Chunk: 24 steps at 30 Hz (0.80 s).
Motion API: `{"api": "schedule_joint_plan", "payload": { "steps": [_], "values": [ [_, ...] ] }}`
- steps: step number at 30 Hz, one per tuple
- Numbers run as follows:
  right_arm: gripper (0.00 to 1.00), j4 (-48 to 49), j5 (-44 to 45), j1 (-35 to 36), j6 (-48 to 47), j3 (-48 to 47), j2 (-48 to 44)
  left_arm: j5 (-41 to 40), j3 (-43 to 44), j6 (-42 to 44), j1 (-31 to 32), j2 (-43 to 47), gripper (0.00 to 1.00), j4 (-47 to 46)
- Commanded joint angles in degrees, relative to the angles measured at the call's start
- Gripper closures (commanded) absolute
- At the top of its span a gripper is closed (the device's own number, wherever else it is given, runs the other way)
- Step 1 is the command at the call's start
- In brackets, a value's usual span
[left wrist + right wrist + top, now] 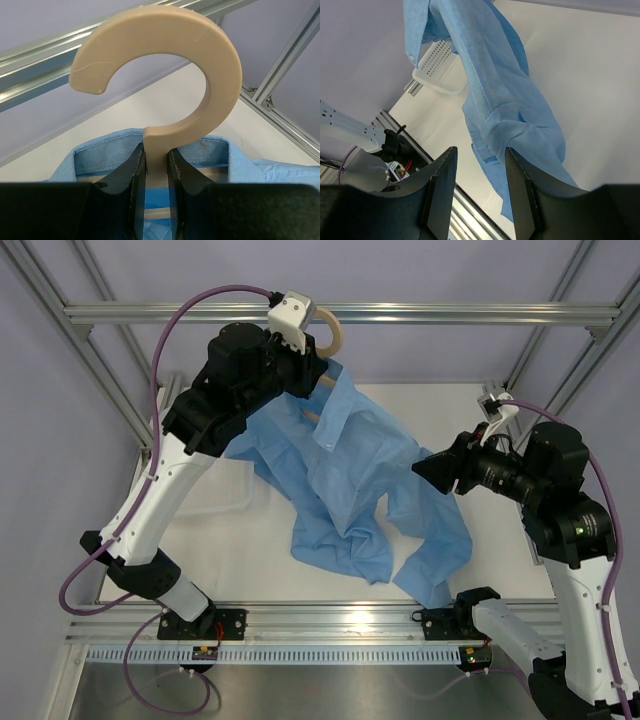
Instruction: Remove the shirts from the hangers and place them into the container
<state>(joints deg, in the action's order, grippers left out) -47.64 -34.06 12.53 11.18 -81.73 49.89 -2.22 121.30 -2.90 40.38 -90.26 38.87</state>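
Shirt: blue, draped mid-frame | hanger: upper centre, neck clamped by left gripper | right gripper: parted, empty

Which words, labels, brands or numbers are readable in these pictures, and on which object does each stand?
None is readable.
The hanger, the shirt and the bin carry no visible writing.
Small coloured marks at the arm bases are too small to read.
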Motion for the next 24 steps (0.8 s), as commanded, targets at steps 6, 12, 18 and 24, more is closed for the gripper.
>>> {"api": "schedule_joint_plan", "payload": {
  "steps": [6, 12, 18, 24],
  "values": [
    [0.53, 1.15, 1.35, 0.47, -3.18, 0.53, 1.00, 0.99, 0.78, 0.96, -0.21, 3.42, 1.00, -4.51],
    [0.32, -2.63, 3.30, 0.38, -4.06, -6.24, 0.82, 1.25, 0.35, 1.14, -0.30, 4.04, 1.00, -3.46],
    [0.16, -3.95, 2.52, 0.38, -5.82, -8.00, 2.13, 1.87, -0.27, 0.61, -0.39, 5.70, 1.00, -1.34],
    [0.24, -1.76, -3.37, 0.38, -6.78, -4.84, 2.67, 1.87, 0.70, 1.05, -0.39, 6.23, 1.00, -0.73]
  ]
}}
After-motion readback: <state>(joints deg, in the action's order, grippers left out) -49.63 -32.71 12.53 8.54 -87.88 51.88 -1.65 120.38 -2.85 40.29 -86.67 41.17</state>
